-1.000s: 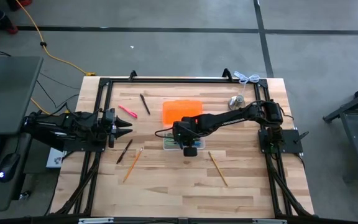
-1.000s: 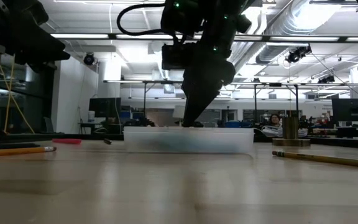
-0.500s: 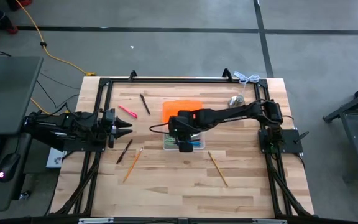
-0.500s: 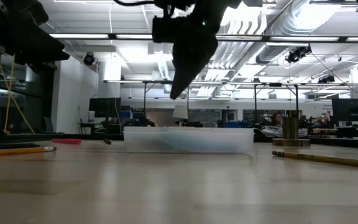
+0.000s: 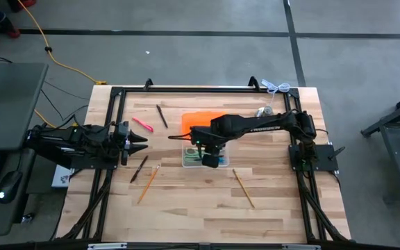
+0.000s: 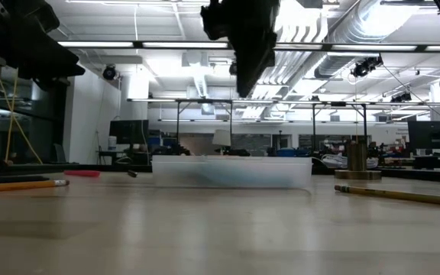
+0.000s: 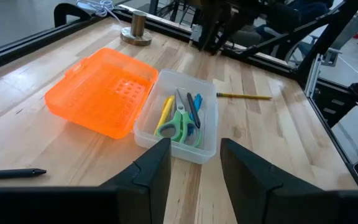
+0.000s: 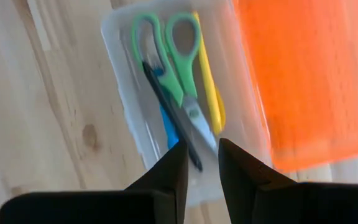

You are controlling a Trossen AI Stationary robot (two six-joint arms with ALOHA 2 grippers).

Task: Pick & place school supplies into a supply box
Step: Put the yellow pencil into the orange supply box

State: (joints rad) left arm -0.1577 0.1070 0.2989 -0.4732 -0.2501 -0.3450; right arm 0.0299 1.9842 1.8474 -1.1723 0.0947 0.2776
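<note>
Right claw (image 8: 199, 163) above the clear plastic supply box (image 5: 201, 158)
Fingers narrowly apart, empty; green-handled scissors (image 8: 180, 78) inside; left claw (image 7: 191, 165) partly open, at the worktop's left edge.

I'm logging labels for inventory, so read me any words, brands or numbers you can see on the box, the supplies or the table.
None can be read.
Clear plastic supply box and orange lid: no print.
Green-handled scissors: a small mark by the pivot, too blurred.
Pencils on the wooden table: too small.

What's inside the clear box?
Inside the clear box lie green-handled scissors, a yellow pen, a dark pen and something blue, mostly hidden beneath the scissors and dark pen.
</note>
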